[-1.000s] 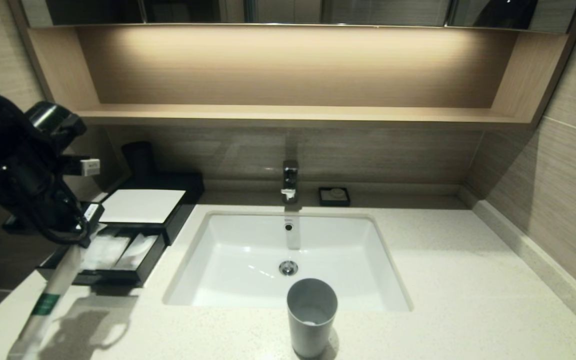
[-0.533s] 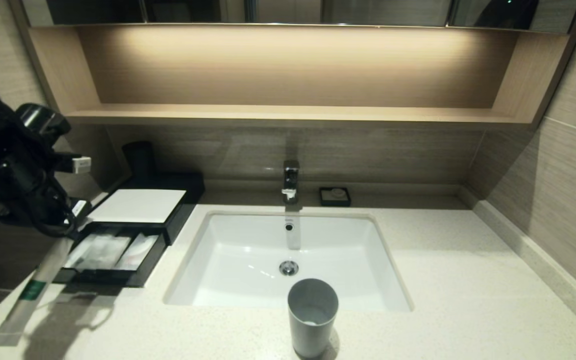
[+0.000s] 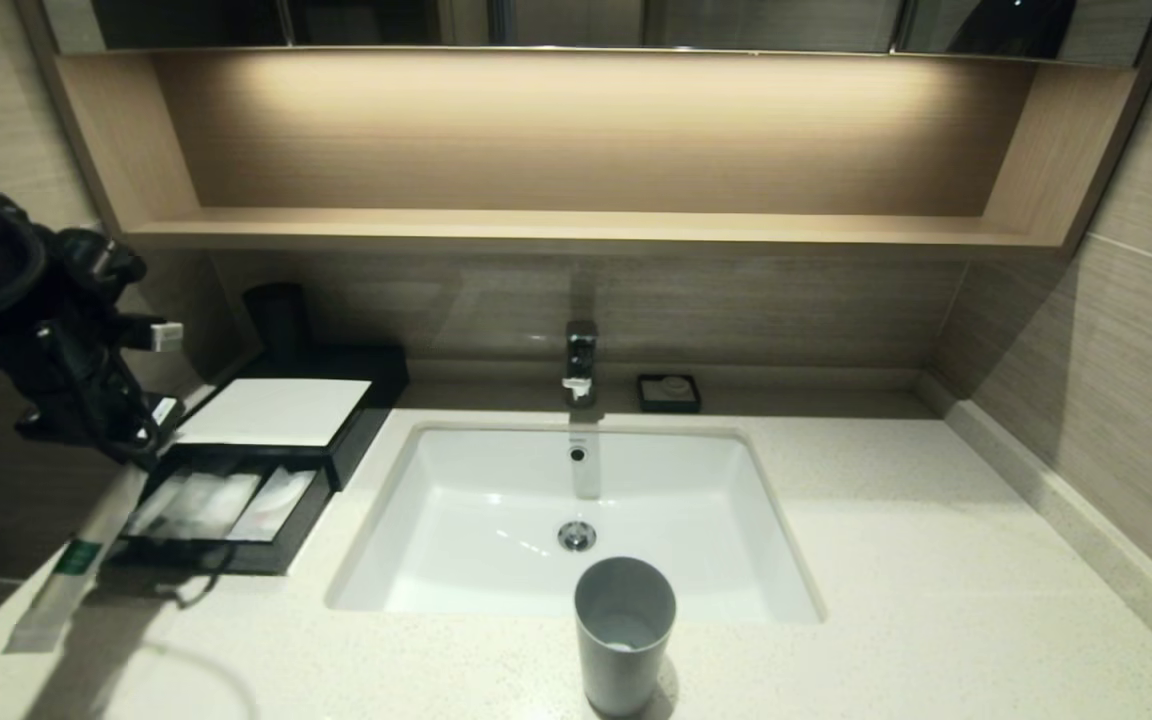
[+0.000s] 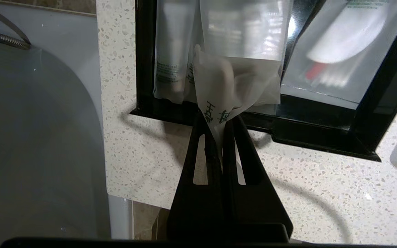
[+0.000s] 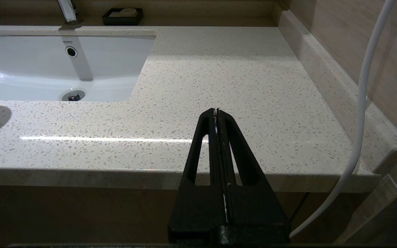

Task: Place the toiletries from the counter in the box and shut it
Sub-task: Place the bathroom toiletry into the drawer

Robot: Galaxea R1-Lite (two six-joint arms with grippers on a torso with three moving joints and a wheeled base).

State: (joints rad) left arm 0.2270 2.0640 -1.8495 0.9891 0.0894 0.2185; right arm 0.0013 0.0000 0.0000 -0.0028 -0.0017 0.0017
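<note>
The left gripper (image 4: 219, 129) is seen clamped on the end of a cream paper-wrapped stick (image 3: 76, 565), which hangs over the counter (image 3: 886, 560) at seven o'clock from the box (image 3: 276, 412). To be done well, the stick should be aligned lengthwise with a compartment of the open drawer (image 3: 221, 505) before release, clear of the packets (image 4: 240, 31) already inside. The right gripper (image 5: 216, 113), pressed shut, is parked at the counter's front edge.

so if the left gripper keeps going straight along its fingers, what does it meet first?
Likely the near black rim of the open drawer of the low black box, then the translucent packets inside. The left gripper, shut on the cream paper-wrapped stick, points there; depth is unclear.
</note>
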